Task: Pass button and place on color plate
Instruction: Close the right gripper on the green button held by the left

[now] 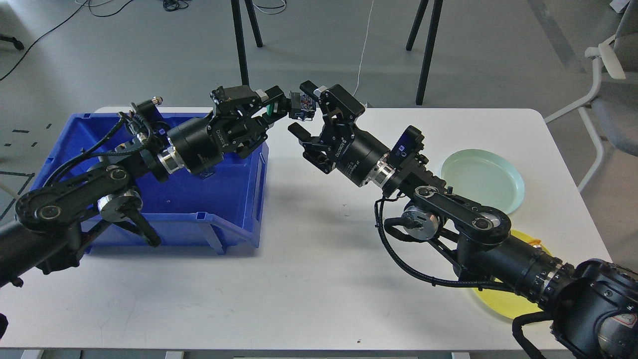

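A yellow plate (503,301) lies nearest, mostly hidden under the right arm, with a pale green plate (482,178) beyond it. Farther back, above the white table (319,259) beside the blue bin (219,199), the left gripper (280,105) pinches the button (302,107), and the right gripper (305,113), fingers spread wide, meets it.

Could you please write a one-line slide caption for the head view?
Mid-air handover above the white table: left gripper and right gripper meet at a small button, between blue bin and plates.

Looks like a robotics lab or test room

A plain white table (319,279) is set on a grey floor (498,45), with loose cables (99,7), black stand legs (423,50), a blue storage bin (219,194) and an office chair (613,89) seen around.
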Controlling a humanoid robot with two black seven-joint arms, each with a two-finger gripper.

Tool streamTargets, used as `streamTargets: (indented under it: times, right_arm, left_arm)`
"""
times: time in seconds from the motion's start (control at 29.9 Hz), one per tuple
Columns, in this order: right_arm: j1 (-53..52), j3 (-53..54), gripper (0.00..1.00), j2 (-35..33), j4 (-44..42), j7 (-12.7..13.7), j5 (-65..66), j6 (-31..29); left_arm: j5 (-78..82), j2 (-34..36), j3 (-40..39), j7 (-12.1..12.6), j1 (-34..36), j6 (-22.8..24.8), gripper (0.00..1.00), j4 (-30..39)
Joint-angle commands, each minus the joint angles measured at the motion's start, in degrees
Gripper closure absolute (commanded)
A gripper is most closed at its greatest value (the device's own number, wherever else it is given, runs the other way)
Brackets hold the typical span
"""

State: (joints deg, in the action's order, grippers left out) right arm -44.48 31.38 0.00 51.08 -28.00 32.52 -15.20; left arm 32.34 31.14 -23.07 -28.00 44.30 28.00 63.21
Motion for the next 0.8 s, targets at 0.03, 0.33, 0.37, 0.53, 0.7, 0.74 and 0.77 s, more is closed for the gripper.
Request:
streamTargets:
  times: [0.03,0.33,0.37,0.53,0.7,0.74,0.77]
  right_arm:
    - [0.0,0.08,0.45,0.0,-0.01,0.0,0.17,0.08]
    - [0.18,-0.01,1.0,0.0,0.16,0.0,1.05,5.53]
    - [0.18,0.08,1.0,0.0,0.16,0.0,0.97,5.62]
    - [0.18,0.08,1.0,0.0,0.25,0.0,0.88,5.62]
    - [0.18,0.08,1.0,0.0,0.34,0.0,0.79,5.88]
    - [0.18,0.08,1.0,0.0,0.34,0.0,0.79,5.88]
    - [0.18,0.08,1.0,0.0,0.34,0.0,0.79,5.88]
  left_arm:
    - [0.0,-0.02,-0.05,0.0,0.0,0.0,0.87,-0.02]
    - [-0.09,-0.02,-0.05,0.0,0.0,0.0,0.85,-0.02]
    - [-0.09,-0.02,-0.05,0.0,0.0,0.0,0.85,-0.02]
    - [0.0,-0.11,-0.05,0.0,0.0,0.0,0.81,-0.02]
    - [-0.09,-0.2,-0.05,0.0,0.0,0.0,0.69,-0.02]
    - [-0.09,-0.29,-0.05,0.0,0.0,0.0,0.58,-0.02]
    - [-0.09,-0.37,-0.05,0.0,0.0,0.0,0.46,-0.02]
